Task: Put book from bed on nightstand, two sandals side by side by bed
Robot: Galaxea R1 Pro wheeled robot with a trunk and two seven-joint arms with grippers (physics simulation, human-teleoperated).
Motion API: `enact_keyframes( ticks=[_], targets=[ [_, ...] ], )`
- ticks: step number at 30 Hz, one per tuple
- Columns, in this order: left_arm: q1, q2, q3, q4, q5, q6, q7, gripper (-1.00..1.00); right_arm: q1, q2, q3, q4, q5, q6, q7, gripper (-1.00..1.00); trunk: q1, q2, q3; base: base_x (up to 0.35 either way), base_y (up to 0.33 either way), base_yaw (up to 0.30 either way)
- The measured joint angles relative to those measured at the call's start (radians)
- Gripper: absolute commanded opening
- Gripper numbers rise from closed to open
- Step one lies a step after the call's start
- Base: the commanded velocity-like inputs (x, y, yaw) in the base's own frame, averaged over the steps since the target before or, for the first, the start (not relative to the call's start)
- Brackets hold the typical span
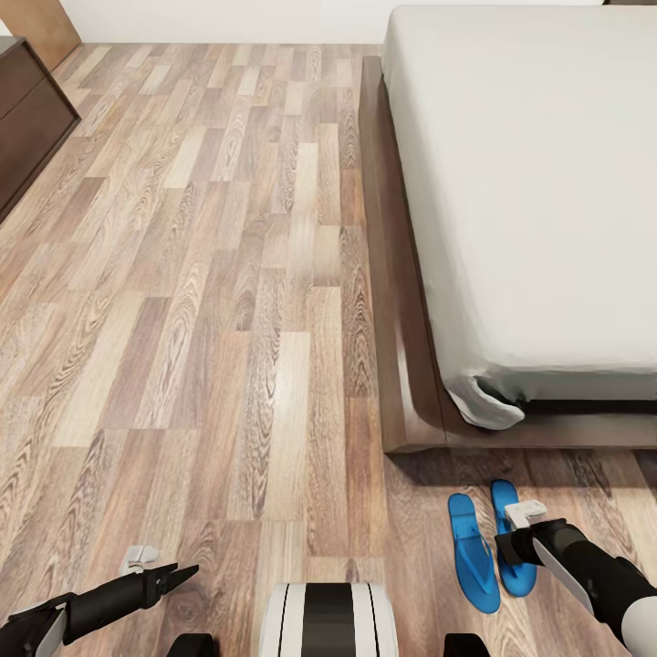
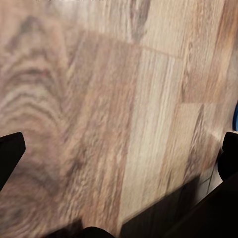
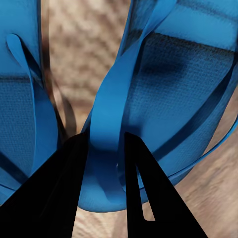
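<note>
Two bright blue sandals lie side by side on the plank floor just off the bed's foot end. My right gripper (image 1: 511, 545) is down on the right sandal (image 1: 505, 499), beside the left sandal (image 1: 473, 558). In the right wrist view its black fingers (image 3: 144, 193) are closed around that sandal's blue strap (image 3: 111, 114), with the other sandal (image 3: 20, 99) alongside. My left gripper (image 1: 173, 578) hovers open over bare floor, holding nothing. The bed (image 1: 547, 182) has a pale mattress on a dark brown frame (image 1: 397, 301). The book and the nightstand are out of view.
A long low dark-brown cabinet (image 1: 27, 114) stands at the far left by the wall. Wood-plank floor (image 1: 210, 301) stretches wide between it and the bed. My own base (image 1: 328, 620) shows at the bottom middle.
</note>
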Motion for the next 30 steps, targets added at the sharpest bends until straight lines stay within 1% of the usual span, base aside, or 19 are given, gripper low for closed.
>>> enact_keyframes(
  ticks=[5,15,21,30],
  targets=[
    [0.0,0.0,-0.001,0.0,0.0,0.0,0.0,1.0,0.0,0.0,0.0,0.0,0.0,0.0,0.0,-1.0,0.0,0.0,0.0,-0.082,-0.111,0.0],
    [0.0,0.0,0.0,0.0,0.0,0.0,0.0,1.0,0.0,0.0,0.0,0.001,0.0,0.0,0.0,-1.0,0.0,0.0,0.0,-0.005,-0.006,0.0],
    [0.0,0.0,-0.001,0.0,0.0,0.0,0.0,1.0,0.0,0.0,0.0,0.002,-0.001,0.0,0.0,-1.0,0.003,-0.001,-0.023,0.0,0.0,0.0],
    [0.0,0.0,-0.001,0.0,0.0,0.0,0.0,1.0,0.0,0.0,0.0,0.002,0.0,0.0,0.0,-1.0,0.003,-0.001,-0.023,0.0,0.0,0.0]
  ],
)
